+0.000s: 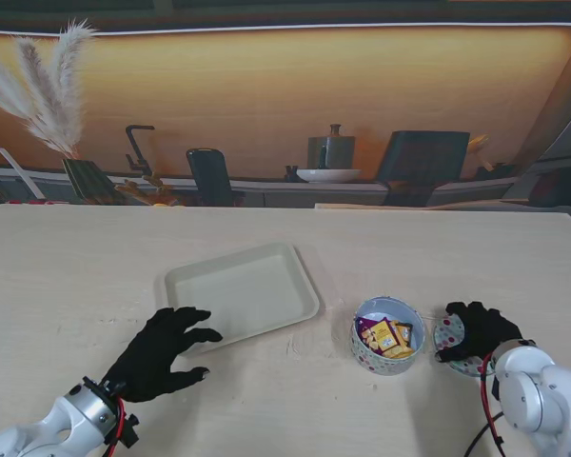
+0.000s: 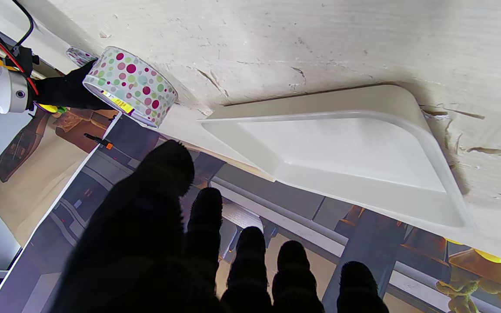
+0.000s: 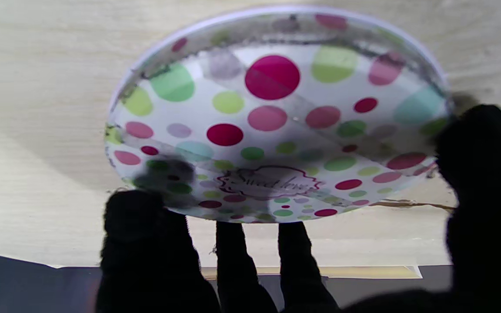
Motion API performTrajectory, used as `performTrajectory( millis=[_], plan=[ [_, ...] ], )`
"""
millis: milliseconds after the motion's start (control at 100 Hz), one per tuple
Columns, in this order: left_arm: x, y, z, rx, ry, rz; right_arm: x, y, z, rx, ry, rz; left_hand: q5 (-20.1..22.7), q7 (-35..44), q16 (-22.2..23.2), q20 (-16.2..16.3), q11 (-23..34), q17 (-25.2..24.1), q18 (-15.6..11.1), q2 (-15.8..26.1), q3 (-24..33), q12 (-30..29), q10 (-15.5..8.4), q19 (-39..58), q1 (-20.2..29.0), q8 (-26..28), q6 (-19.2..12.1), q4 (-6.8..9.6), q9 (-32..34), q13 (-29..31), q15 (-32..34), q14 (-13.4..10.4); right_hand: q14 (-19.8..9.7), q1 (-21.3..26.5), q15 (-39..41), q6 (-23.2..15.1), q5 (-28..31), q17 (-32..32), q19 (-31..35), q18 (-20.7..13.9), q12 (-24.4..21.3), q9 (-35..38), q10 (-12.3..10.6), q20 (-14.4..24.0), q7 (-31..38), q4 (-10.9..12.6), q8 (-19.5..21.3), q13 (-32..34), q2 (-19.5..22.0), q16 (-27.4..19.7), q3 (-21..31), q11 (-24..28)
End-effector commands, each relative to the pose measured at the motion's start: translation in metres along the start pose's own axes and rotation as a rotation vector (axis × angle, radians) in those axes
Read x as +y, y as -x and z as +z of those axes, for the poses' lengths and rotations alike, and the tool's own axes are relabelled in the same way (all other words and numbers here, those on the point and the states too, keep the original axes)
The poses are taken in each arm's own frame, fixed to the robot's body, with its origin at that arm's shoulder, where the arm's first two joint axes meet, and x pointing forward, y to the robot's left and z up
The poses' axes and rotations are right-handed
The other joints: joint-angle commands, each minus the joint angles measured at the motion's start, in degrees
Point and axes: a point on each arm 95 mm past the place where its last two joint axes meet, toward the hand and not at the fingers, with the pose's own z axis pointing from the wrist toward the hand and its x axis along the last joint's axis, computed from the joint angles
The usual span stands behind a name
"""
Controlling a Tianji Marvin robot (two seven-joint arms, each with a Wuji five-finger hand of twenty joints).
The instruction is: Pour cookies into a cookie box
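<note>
The tray [image 1: 243, 290] sits at the table's [image 1: 76, 276] middle, with the cookie box [image 1: 388, 335] near it at four o'clock, cookies [image 1: 385, 335] inside. The lid [image 1: 449, 335] lies just beside the box at three o'clock, under the right hand [image 1: 476, 329]. The left hand [image 1: 162, 352] rests at the tray's eight o'clock.

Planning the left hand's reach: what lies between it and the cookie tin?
In the stand view, the white tray separates the left hand from the cookie tin.

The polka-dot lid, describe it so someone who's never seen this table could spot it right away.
On the wooden table, look right of the round tin of wrapped cookies. The lid lies flat under the right hand; unlike the tin, it is a shallow dotted disc.
</note>
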Motion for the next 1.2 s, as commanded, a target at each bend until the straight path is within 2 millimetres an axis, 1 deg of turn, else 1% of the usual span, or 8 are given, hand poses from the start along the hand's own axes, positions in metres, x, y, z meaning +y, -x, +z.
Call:
performTrajectory(
  millis=[0,200,560,750,1020,1040,1090,1190],
  plan=[
    [0.002,-0.003,-0.001,0.002,0.017,-0.010,-0.046,0.001,-0.004,-0.018,-0.136,0.011,0.81,0.54,1.01,0.95,0.02,-1.00,0.50,1.49,0.39,-0.26,0.04,0.27,-0.83,0.59,-1.26,-2.29,0.50,0.36,0.42,0.24,-10.57,6.32,46.84,2.14,-1.02,4.25,4.69,-4.79,2.80,-0.48,1.37,2.94,0.66,-0.15,-0.68,16.19,-0.39,15.66,0.28,4.30],
    [0.002,-0.003,-0.002,-0.002,0.021,-0.010,-0.049,0.002,-0.002,-0.025,-0.144,0.001,1.64,0.94,0.96,0.99,-0.07,-1.00,0.47,1.70,-0.07,-0.31,0.05,0.13,-0.68,0.78,-1.70,-2.34,0.51,0.24,0.33,0.27,-14.24,6.81,54.47,8.10,0.20,9.65,9.96,-13.04,12.20,-1.11,0.68,5.21,4.86,-0.31,-0.98,18.93,-0.33,24.54,-0.36,16.69],
    [0.002,-0.002,-0.003,-0.004,0.026,-0.015,-0.046,0.005,-0.003,-0.019,-0.112,-0.007,2.48,1.53,0.94,1.04,-0.24,-0.91,0.47,2.06,-0.70,-0.36,-0.02,0.04,-0.37,1.16,-2.04,-2.30,0.49,0.31,0.27,0.25,-19.51,6.51,60.77,12.34,3.56,17.65,17.39,-17.65,28.51,6.23,-4.33,5.07,9.40,-0.43,-1.68,28.01,-0.12,34.22,-0.39,36.19],
    [0.002,-0.002,-0.003,-0.007,0.028,-0.018,-0.040,0.006,-0.005,0.001,-0.025,-0.012,2.68,1.69,1.03,1.18,-0.28,-0.94,0.34,2.19,-0.98,-0.35,0.05,0.10,-0.27,1.28,-1.99,-2.28,0.42,0.21,0.32,0.23,-22.35,10.66,64.95,9.41,10.12,22.96,18.82,-16.81,41.96,17.52,-10.09,2.13,17.09,-0.76,3.49,35.23,-1.78,32.08,-2.01,39.88],
    [0.001,-0.002,-0.004,-0.007,0.028,-0.023,-0.029,0.006,-0.010,0.013,0.043,0.007,2.90,1.68,1.09,1.38,-0.34,-0.95,0.35,3.01,-1.87,-0.35,0.09,0.18,-0.39,1.34,-2.00,-2.40,0.48,0.26,0.30,0.26,-24.19,16.36,67.74,6.74,16.33,28.24,18.85,-15.04,45.65,26.04,-12.72,0.84,25.34,-1.55,8.73,40.99,-4.94,27.20,-3.45,42.26],
    [0.001,-0.002,-0.004,-0.007,0.027,-0.023,-0.028,0.006,-0.010,0.015,0.051,0.008,2.92,1.67,1.10,1.39,-0.34,-0.96,0.35,3.12,-1.96,-0.35,0.12,0.19,-0.38,1.34,-1.92,-2.42,0.47,0.33,0.33,0.37,-24.25,15.61,68.44,6.38,17.01,28.78,18.97,-14.70,45.61,26.82,-12.82,0.44,25.84,-2.31,9.80,41.38,-8.43,25.71,0.91,42.42],
    [0.001,-0.002,-0.004,-0.006,0.025,-0.024,-0.027,0.006,-0.012,0.018,0.066,0.022,2.97,1.66,1.11,1.42,-0.36,-0.96,0.36,3.24,-2.25,-0.35,0.12,0.19,-0.34,1.35,-1.95,-2.45,0.47,0.21,0.28,0.33,-23.90,7.07,69.05,5.26,18.51,29.34,19.14,-13.86,45.37,28.08,-12.97,0.33,27.24,-6.33,11.59,42.03,-21.99,24.41,24.42,42.69],
    [0.001,-0.001,-0.005,-0.003,0.020,-0.029,-0.023,0.005,-0.015,0.027,0.100,0.047,3.15,1.63,1.15,1.59,-0.38,-0.94,0.49,3.66,-2.75,-0.36,0.25,0.33,-0.39,1.36,-2.00,-2.50,0.60,0.47,0.36,0.38,-22.78,8.08,69.46,2.54,21.82,29.99,19.23,-12.11,44.33,30.27,-12.73,0.10,30.65,-7.34,14.24,42.97,-21.01,23.15,28.95,42.94]
  ],
)
